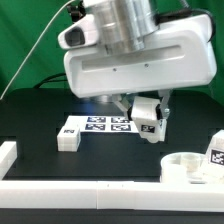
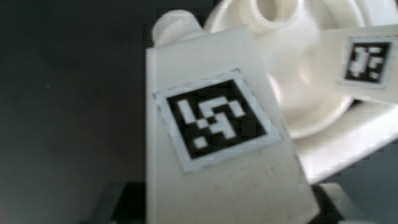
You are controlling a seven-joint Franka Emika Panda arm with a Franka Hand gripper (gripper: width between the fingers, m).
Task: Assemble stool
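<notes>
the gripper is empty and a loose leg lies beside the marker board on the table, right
No, the gripper is not empty: it is shut on a leg, as the wrist view shows. The loose leg does lie beside the marker board.

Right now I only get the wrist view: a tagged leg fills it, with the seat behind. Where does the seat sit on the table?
Observer: The seat sits at the exterior view's right, close to the front rail.
Operator: Is the leg I'm holding over the seat?
Observer: It doesn't look so. The held leg, in the shut gripper, shows on the exterior view's left of the seat, by the right end of the marker board.
Operator: Any legs I can't see?
Observer: One spare leg lies on the table at the marker board's other end.
</notes>
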